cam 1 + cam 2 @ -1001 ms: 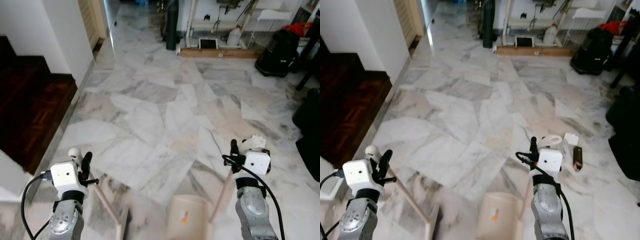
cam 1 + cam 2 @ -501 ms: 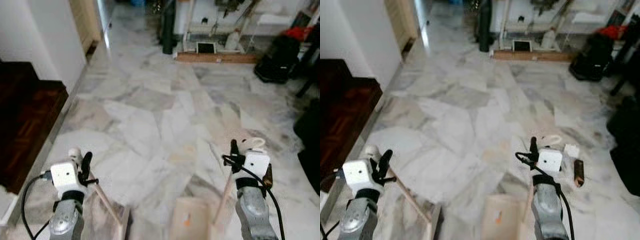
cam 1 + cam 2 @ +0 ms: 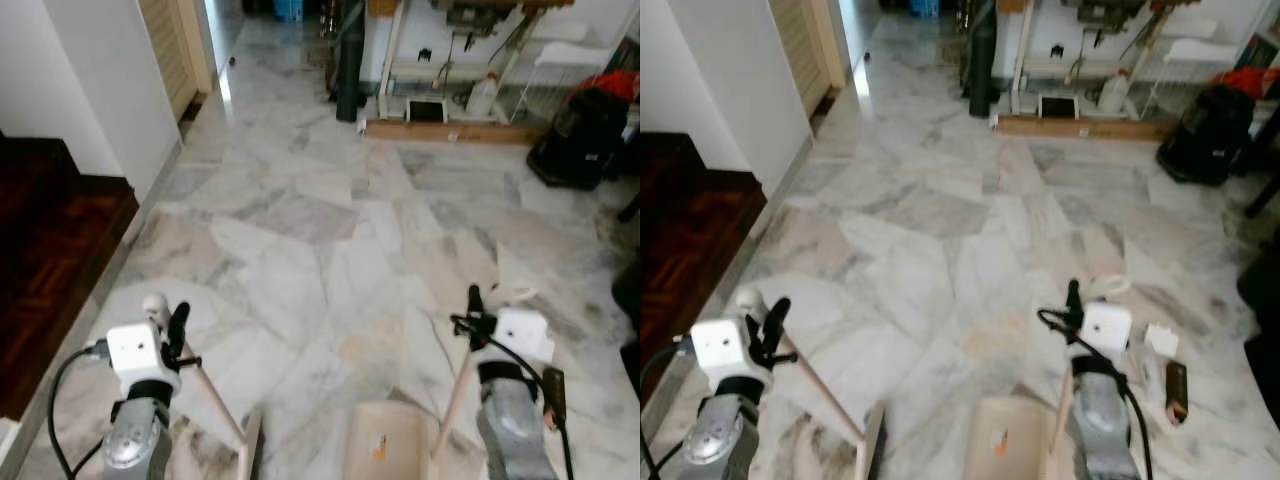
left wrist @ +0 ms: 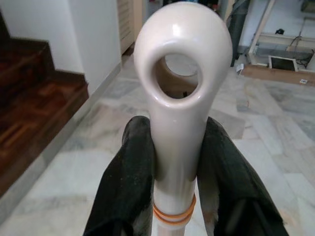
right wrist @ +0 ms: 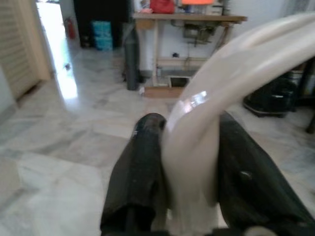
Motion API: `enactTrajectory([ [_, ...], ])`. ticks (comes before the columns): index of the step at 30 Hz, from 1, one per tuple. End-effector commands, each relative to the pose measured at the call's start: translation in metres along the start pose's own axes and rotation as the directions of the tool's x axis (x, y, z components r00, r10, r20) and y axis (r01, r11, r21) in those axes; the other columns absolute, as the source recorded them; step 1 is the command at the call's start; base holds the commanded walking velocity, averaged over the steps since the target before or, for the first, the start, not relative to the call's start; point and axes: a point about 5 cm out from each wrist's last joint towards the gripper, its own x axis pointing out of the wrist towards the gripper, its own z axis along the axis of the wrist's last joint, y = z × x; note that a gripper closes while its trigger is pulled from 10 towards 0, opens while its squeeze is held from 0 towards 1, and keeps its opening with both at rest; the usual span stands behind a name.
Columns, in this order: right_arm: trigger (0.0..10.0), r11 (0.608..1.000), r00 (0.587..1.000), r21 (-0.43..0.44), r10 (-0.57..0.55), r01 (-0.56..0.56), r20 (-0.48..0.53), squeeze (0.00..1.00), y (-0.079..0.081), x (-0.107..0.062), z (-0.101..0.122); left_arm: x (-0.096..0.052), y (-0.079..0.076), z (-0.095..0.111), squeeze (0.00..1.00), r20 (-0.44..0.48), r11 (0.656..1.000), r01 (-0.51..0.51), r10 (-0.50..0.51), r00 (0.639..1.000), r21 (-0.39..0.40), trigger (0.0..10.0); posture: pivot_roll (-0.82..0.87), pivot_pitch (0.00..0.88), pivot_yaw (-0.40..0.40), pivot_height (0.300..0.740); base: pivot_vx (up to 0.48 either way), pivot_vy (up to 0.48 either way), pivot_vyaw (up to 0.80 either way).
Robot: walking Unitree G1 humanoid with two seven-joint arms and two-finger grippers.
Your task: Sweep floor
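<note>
floor (image 3: 300,250): marble, litter (image 3: 1165,365) lying by the right arm, sweeping looks barely begun | dustpan (image 3: 385,450): low, right fingers (image 5: 142,162) clamped on its handle | broom (image 3: 215,400): left fingers (image 4: 128,172) clamped on its handle

Grey-veined marble floor (image 3: 300,240), dustpan (image 3: 385,450), black bag (image 3: 585,135), small brown object (image 3: 1177,390)
</note>
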Motion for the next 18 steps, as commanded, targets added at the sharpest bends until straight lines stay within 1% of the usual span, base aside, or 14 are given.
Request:
enactTrajectory([
  [1,10.0,1.000,1.000,0.009,-0.018,0.017,0.022,0.00,-0.0048,0.0011,0.0041,0.0004,-0.0007,0.0040,0.00,0.017,1.000,0.000,0.000,1.000,0.008,10.0,-0.03,0.106,0.017,0.740,0.412,0.000,0.00],
  [7,10.0,1.000,1.000,0.005,-0.018,0.018,0.024,0.00,-0.0056,0.0010,0.0040,-0.0008,-0.0007,0.0030,0.00,0.015,1.000,0.000,0.000,1.000,0.009,10.0,-0.03,0.094,0.018,0.740,0.416,0.000,0.00],
  [18,10.0,1.000,1.000,0.004,-0.009,0.009,0.017,0.00,-0.0057,0.0007,0.0022,0.0019,-0.0019,0.0048,0.00,0.029,1.000,-0.001,0.001,1.000,0.008,10.0,-0.03,0.062,0.021,0.740,0.415,0.000,0.00],
])
